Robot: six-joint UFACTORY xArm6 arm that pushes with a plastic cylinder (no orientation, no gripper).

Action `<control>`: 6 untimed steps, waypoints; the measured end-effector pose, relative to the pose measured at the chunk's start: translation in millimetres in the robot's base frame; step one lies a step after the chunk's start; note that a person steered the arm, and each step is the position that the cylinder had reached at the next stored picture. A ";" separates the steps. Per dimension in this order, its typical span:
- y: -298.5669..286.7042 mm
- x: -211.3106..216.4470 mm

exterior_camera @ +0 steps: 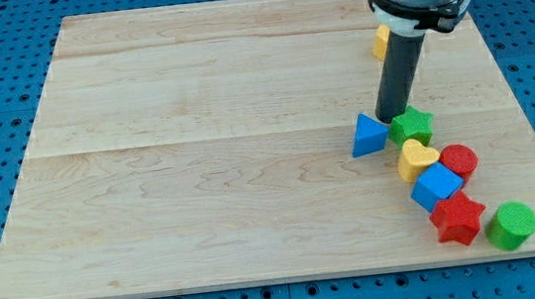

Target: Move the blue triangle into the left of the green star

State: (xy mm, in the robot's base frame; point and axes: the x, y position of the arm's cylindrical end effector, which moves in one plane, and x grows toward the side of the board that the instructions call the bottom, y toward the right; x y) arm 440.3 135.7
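Observation:
The blue triangle lies on the wooden board at the view's right of centre. Its right side touches the green star, so it sits directly at the star's left. My tip rests on the board just above the gap between the triangle and the star, close to both. The dark rod rises from there to the arm at the view's top right.
Below the star a chain of blocks runs down to the right: a yellow heart, a red cylinder, a blue cube, a red star and a green cylinder. A yellow block stands partly behind the rod.

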 end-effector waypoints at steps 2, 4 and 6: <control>-108.8 -28.8; -32.8 34.4; -92.6 -18.7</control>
